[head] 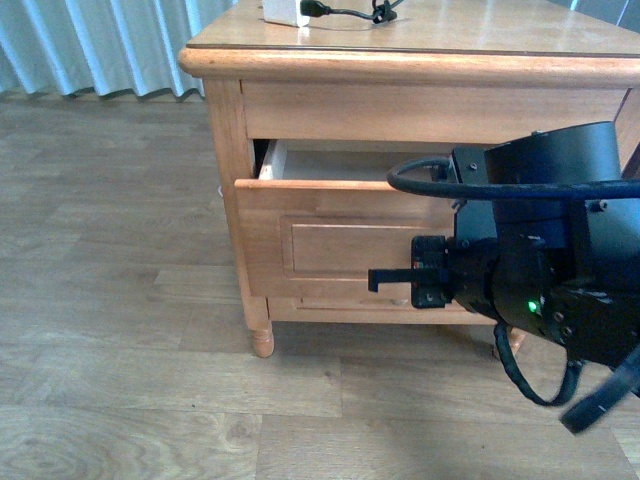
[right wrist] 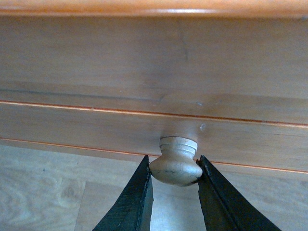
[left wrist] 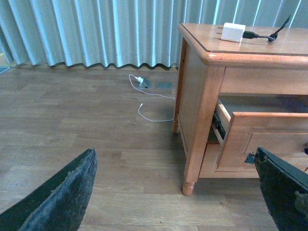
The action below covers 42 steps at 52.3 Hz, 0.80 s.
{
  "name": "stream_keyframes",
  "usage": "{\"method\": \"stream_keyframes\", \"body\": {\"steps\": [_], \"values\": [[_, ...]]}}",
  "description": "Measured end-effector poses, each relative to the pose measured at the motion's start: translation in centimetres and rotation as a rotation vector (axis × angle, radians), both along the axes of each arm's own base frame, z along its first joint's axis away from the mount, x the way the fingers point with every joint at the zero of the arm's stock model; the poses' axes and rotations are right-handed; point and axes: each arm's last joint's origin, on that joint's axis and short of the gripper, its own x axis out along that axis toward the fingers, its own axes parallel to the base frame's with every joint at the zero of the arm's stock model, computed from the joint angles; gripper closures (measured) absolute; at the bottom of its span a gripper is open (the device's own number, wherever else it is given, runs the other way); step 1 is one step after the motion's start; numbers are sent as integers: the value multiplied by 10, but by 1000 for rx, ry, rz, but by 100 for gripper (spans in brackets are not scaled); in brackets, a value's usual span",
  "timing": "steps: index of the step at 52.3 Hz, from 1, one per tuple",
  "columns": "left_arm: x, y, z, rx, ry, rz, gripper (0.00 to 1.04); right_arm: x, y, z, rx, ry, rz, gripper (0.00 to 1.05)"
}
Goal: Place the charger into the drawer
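On tabletop (head: 480,35), charger (head: 283,12); right tool (right wrist: 173,162) below, gripping knob (right wrist: 178,144).

Black right claw (right wrist: 174,163), looping cables (head: 470,178)

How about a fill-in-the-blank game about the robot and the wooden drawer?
1. The drawer is not closed; it is partly ____.
2. The right hand is shut on the drawer's round ____.
3. The white charger lies on ____ of the table.
4. The left hand is open and holds ____.

Missing words: open; knob; top; nothing.
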Motion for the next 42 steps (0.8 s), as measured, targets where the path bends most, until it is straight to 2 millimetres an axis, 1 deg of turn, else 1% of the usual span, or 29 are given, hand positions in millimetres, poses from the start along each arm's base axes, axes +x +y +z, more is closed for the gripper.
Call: {"method": "stream_keyframes", "body": {"steps": [5,8,11,14,22,26,31,34,38,41,42], "values": [[0,0,0,0,0,0,6,-20,-3,4,9,61,6,82],[0,0,0,0,0,0,6,-28,-5,6,13,87,9,82],[0,0,0,0,0,0,6,-41,-6,8,12,115,15,82],[0,0,0,0,0,0,6,-50,-7,9,10,131,22,82],[0,0,0,0,0,0,6,-71,-9,10,8,151,36,82],[0,0,0,0,0,0,6,-75,-11,11,11,158,41,82],[0,0,0,0,0,0,6,-78,-12,14,15,167,35,65],[0,0,0,0,0,0,6,-81,-14,18,20,169,33,58],[0,0,0,0,0,0,6,-85,-17,28,30,163,36,46],[0,0,0,0,0,0,6,-90,-21,40,48,149,43,35],[0,0,0,0,0,0,6,-93,-23,47,58,141,47,30]]}}
